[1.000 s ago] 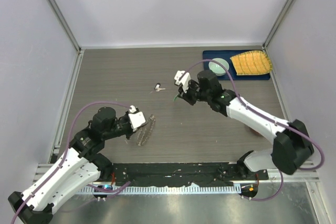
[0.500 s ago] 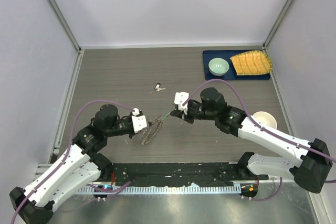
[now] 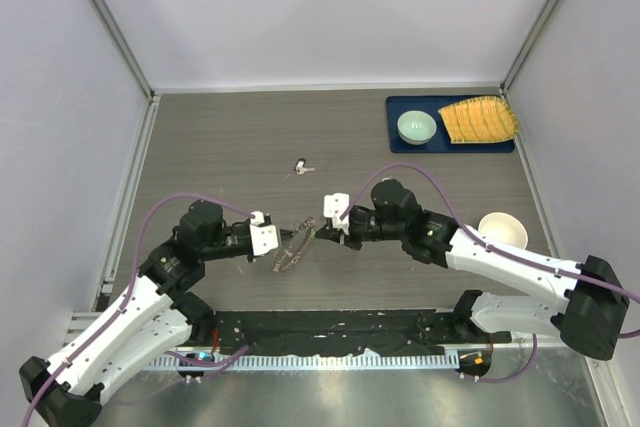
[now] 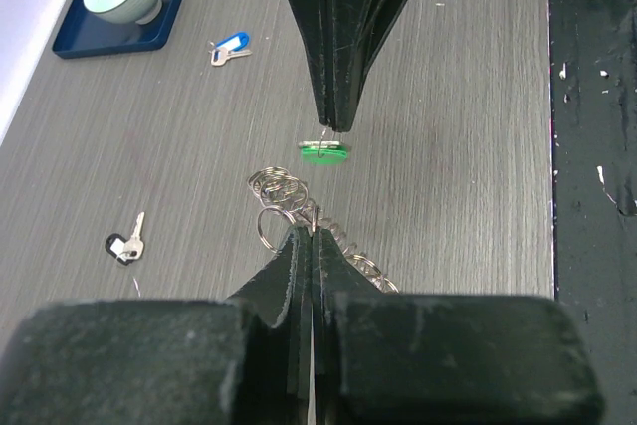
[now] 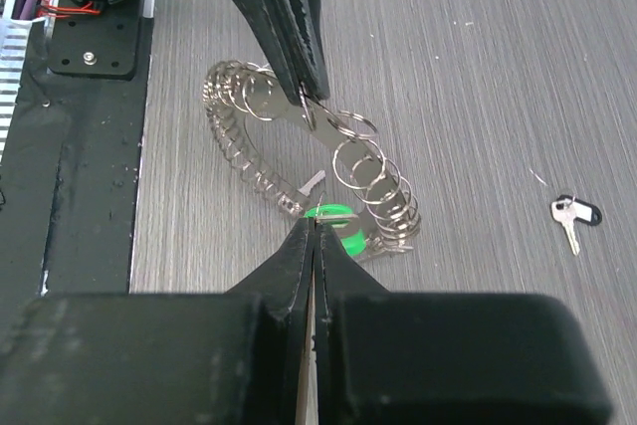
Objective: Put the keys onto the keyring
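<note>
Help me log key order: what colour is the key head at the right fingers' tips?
The key head is bright green, clearest in the right wrist view.

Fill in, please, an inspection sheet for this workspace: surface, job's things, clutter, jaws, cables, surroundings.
Surface: grey wood-grain table; no spill seen.
Job's things: keyring pinched by the left jaws; green key pinched by the right jaws, close beside the ring; blue key and black-headed key lie loose on the table.
Clutter: green bowl and yellow ribbed thing on a blue tray; white cup beside the right arm.
Jaws: both shut, tips facing each other.
Cables: purple cables loop over both arms.
Surroundings: pale walls; black base strip at the near edge.
</note>
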You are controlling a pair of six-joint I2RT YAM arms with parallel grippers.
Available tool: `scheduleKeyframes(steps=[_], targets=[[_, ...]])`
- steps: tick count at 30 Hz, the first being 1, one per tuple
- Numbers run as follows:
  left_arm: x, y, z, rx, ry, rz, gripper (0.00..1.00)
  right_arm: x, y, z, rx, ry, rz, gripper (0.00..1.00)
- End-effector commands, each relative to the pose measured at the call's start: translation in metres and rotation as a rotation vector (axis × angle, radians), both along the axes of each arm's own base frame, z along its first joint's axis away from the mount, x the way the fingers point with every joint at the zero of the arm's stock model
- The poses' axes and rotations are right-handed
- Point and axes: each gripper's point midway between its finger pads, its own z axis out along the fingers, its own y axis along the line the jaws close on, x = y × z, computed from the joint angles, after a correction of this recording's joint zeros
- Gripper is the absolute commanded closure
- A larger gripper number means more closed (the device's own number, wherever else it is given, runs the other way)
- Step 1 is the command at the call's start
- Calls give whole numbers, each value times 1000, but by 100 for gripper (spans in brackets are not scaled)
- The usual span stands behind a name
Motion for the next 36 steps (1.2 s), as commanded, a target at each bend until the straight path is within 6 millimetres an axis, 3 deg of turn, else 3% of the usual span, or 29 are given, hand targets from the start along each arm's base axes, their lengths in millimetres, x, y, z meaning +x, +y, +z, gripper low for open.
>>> scheduleKeyframes(steps=[1, 13, 36], targets=[[4, -7, 26, -84, -93, -26, 100, -1, 15, 23, 96, -56, 31, 99], [3, -8, 23, -96, -69, -29, 100, -4, 28, 21, 100, -52, 66, 99], [-2, -12, 21, -102, -35, -66, 100, -2, 29, 23, 103, -70, 49, 99]])
